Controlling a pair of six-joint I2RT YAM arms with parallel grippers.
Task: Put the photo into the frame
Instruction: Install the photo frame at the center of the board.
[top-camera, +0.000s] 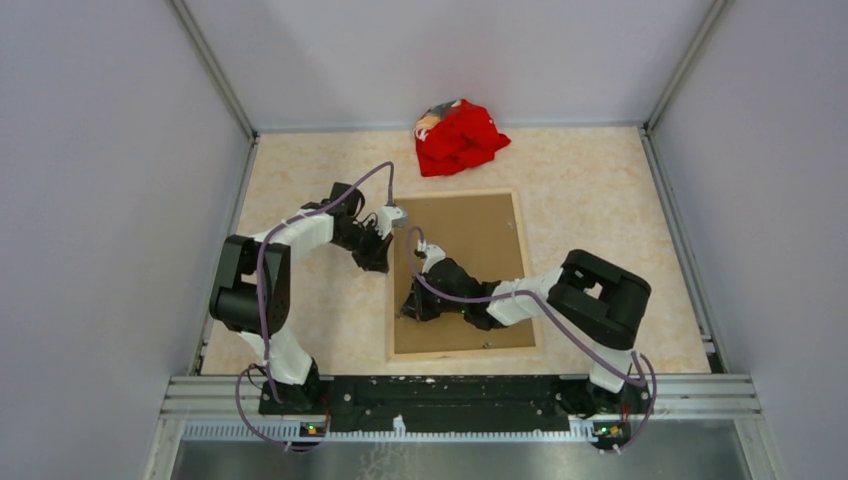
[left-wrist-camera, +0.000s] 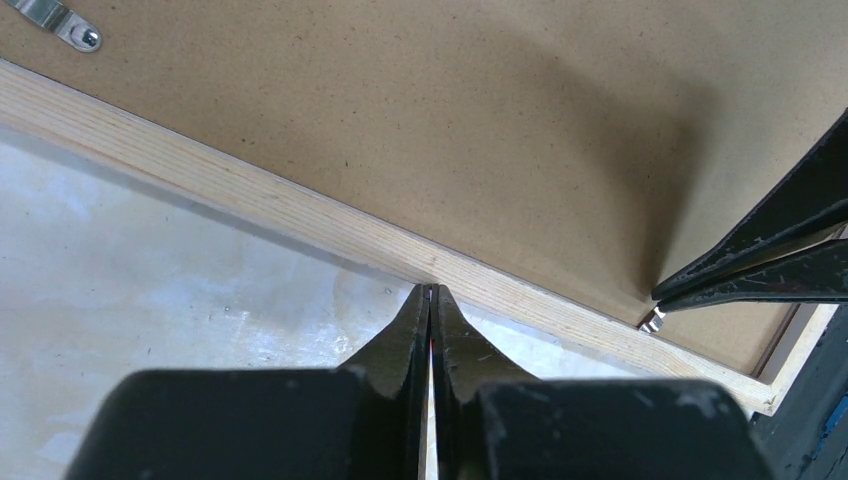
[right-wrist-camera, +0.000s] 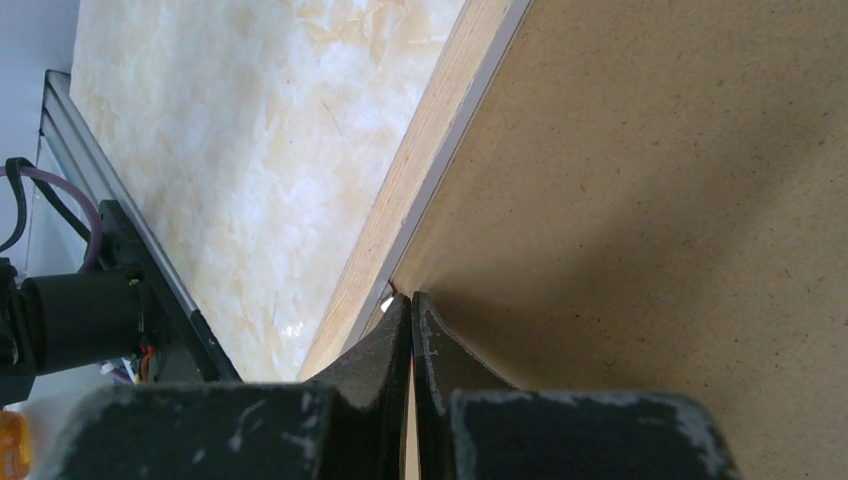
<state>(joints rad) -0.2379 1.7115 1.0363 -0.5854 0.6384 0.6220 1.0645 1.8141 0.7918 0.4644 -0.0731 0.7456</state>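
The frame lies face down on the table, its pale wood back edge around a plain brown backing board. The photo is hidden. My left gripper is shut with nothing between its fingers. In the left wrist view its tips rest at the outer side of the frame's wood edge. My right gripper is shut too. In the right wrist view its tips press on the backing board at the inner side of the frame's left edge, next to a small metal tab.
A crumpled red cloth lies at the back of the table, just beyond the frame. A metal clip sits on the backing board near its edge. The right gripper's fingers show at the right of the left wrist view.
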